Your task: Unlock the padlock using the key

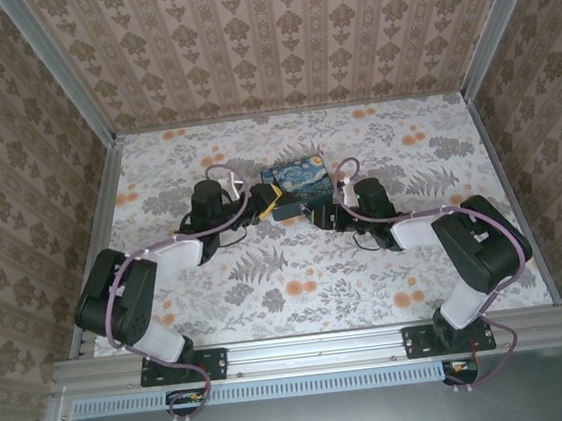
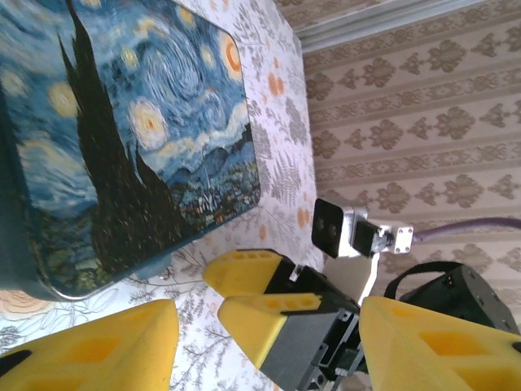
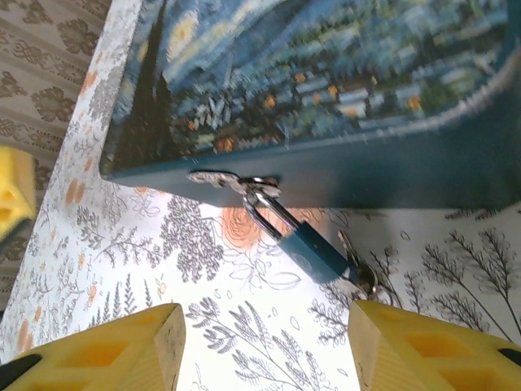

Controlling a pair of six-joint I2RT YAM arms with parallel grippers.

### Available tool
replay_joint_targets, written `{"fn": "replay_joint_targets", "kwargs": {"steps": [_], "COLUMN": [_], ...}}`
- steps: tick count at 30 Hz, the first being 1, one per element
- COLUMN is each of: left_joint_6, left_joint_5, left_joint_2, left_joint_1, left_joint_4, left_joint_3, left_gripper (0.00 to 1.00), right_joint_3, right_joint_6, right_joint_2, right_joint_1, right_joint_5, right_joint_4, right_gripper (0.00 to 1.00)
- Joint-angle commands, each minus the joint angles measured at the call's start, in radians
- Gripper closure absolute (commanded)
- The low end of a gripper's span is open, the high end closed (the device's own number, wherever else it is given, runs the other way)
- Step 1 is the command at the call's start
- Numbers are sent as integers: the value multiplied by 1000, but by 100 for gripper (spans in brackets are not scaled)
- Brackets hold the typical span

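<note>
The small dark bluish padlock [image 3: 311, 249] hangs at the front of the box. Its shackle is hooked through the metal hasp [image 3: 236, 182] on the front wall of the starry-night box [image 3: 326, 73]. A key on a ring [image 3: 356, 265] lies against the padlock's lower end; whether it sits in the keyhole I cannot tell. My right gripper [image 3: 267, 358] is open just short of the padlock, its yellow fingers [image 3: 122, 350] on either side and touching nothing. My left gripper [image 2: 269, 358] is open beside the box [image 2: 138, 138], and the right gripper [image 2: 221, 295] shows between its fingers.
The box [image 1: 293, 177] stands mid-table, with the left gripper [image 1: 272, 204] and the right gripper [image 1: 319, 214] meeting at its near side. Patterned walls enclose the table [image 1: 299, 289]. There is open tabletop in front of and beside the arms.
</note>
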Motion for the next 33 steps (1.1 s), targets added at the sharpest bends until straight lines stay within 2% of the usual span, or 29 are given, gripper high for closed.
{"fn": "replay_joint_targets", "kwargs": {"steps": [1,4,7,19,25,29,33], "left_joint_6": [201,275,304,330,324,319,319], "left_joint_5": [-66,-108,-124,-128,-119,-110,-107], "left_joint_2": [-62,-85,-98,-90,-71,-60,-57], "left_joint_1": [7,8,7,41,49,50,52], "left_joint_4": [-308,-436,-489,-528,-517,-504,-499], "left_joint_3": [87,143,167,178,177,177,177], "left_gripper": [37,35,35,35,35,35,35], "right_joint_3": [-1,16,41,93,71,70,77], "right_joint_6": [-37,-39,-49,-37,-30,-23,-17], "right_joint_2": [22,66,107,202,203,209,221], "right_joint_1": [-6,-10,-13,-14,-14,-14,-14], "right_joint_5": [-19,-23,-28,-95,-114,-113,-117], "right_joint_4": [12,47,68,144,159,162,163], "right_gripper": [43,43,42,45,50,59,63]}}
